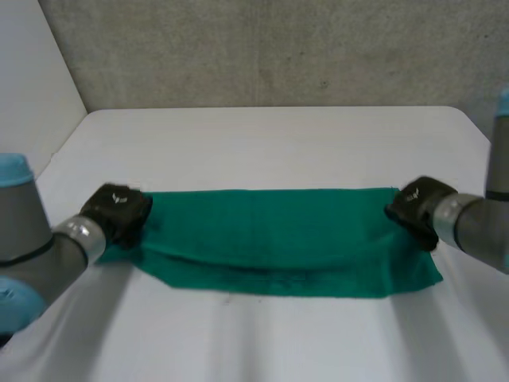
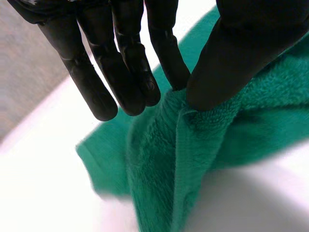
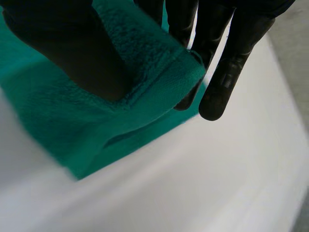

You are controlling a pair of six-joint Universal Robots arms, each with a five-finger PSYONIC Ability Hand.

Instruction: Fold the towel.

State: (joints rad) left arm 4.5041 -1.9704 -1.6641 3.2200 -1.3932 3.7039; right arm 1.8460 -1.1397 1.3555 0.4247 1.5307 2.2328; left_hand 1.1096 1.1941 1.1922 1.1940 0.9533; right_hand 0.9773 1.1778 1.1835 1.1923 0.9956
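We are pinching the green towel [image 1: 270,239] at both short ends. Our left hand [image 1: 118,211] is nipping the left end between thumb and fingers, and our right hand [image 1: 417,208] is gripping the right-end corner the same way. The towel is lying across the middle of the white worktop [image 1: 270,135], its long axis running side to side between the hands, each equally near its own end. We judge the fold is going across the short axis, so both hands should be travelling together.
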